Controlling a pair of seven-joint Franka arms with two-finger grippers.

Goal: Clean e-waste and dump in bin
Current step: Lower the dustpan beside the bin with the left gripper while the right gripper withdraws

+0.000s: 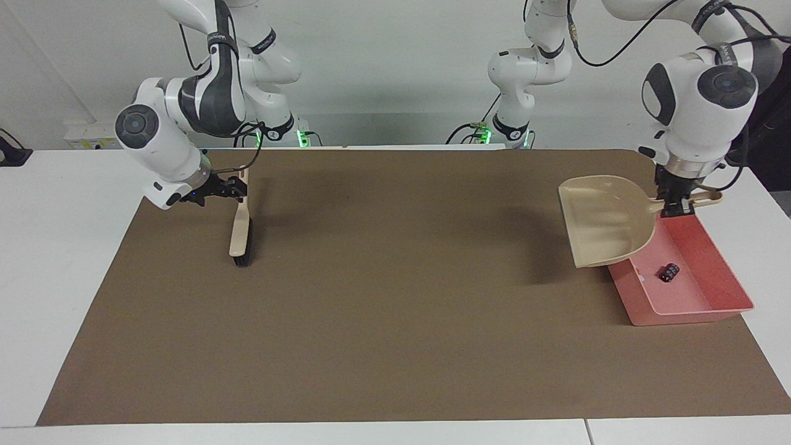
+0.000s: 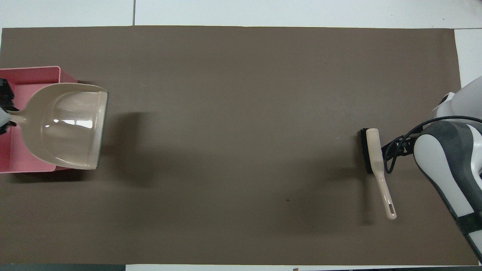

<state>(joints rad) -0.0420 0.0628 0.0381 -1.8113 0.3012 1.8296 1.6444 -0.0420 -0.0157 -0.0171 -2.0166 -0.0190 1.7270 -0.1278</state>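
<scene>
**Inspector:** The left gripper is found clenched on the handle of the beige dustpan, which is held level in the air over the wall of the pink bin that faces the middle of the table. The pan appears empty — tipping is judged complete.

**Clerk:** And the e-waste?

**Inspector:** One dark stubby piece is seen lying on the bin floor. The white block cannot be made out; it may be hidden under the pan.

**Clerk:** The other arm?

**Inspector:** The right gripper is released, its fingers spread beside the handle of the brush, which is left lying on the brown mat toward the right arm's end — presumably laid down because no sweeping remains.

**Clerk:** Risk?

**Inspector:** The pan overhangs the bin wall; a careless descent could knock the bin.
</scene>
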